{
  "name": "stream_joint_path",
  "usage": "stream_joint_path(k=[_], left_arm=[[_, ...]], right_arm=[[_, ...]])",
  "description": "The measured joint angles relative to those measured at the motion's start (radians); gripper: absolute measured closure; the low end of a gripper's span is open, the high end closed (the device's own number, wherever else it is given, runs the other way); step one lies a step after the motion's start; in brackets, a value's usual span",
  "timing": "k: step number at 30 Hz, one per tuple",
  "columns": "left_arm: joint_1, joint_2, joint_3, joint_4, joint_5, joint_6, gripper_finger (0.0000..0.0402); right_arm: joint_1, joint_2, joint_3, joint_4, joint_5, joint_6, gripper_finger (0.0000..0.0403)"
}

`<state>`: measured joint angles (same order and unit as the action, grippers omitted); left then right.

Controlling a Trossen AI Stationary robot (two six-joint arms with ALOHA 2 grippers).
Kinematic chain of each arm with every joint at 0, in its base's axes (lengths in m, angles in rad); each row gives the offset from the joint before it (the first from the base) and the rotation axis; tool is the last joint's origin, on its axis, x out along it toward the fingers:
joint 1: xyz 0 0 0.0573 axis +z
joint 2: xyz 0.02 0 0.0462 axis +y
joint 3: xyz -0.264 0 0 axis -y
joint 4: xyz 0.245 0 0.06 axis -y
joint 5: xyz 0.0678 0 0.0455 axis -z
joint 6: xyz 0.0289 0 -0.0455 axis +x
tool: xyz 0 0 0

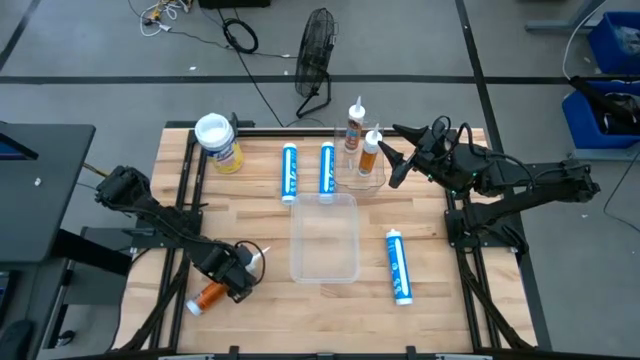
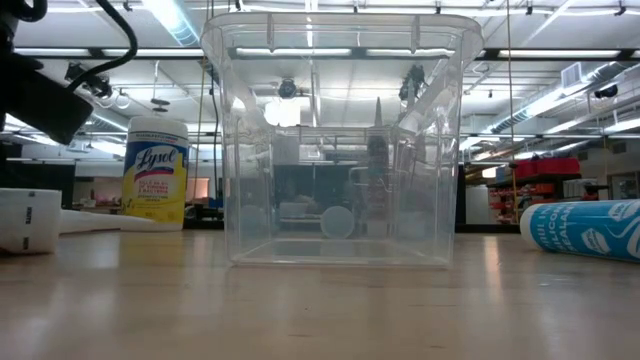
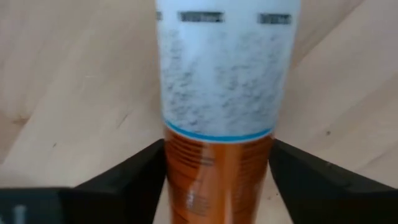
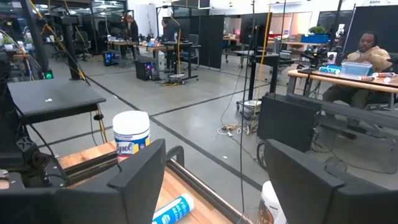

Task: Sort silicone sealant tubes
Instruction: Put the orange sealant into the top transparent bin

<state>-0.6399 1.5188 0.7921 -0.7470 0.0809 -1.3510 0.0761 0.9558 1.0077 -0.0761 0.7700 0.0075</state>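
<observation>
- We see the left gripper [image 1: 238, 270] low at the near left of the wooden table [image 1: 450, 320], its dark fingers [image 3: 130, 180] close on either side of a smooth orange tube [image 1: 210, 295]; whether they pinch it we cannot tell.
- The right gripper [image 1: 395, 150] hangs spread above the far edge, holding nothing.
- Two orange tubes [image 1: 354, 125] stand in a small clear bin [image 1: 378, 184], partly masked by its walls.
- Two blue tubes [image 1: 290, 172] lie behind the large clear bin [image 1: 324, 262]; a third blue tube [image 1: 399, 266] lies right of it with bare wood around.

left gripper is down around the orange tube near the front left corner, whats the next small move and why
Probably finish closing the left gripper: its dark fingers flank the lying orange silicone sealant tube, seemingly not yet clamped on it. Then lift, probably toward the small clear container already holding two orange tubes.
</observation>
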Motion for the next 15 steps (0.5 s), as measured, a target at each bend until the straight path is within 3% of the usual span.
stream_joint_path(k=[4, 15], left_arm=[[0.0, -0.001, 0.001, 0.038, -0.022, 0.001, 0.0185], [0.0, -0.009, 0.001, 0.048, -0.065, -0.032, 0.0189]], right_arm=[[0.0, 0.0, 0.0, -0.001, 0.0, 0.001, 0.0128], [0.0, 0.0, 0.0, -0.001, 0.0, 0.018, 0.0128]])
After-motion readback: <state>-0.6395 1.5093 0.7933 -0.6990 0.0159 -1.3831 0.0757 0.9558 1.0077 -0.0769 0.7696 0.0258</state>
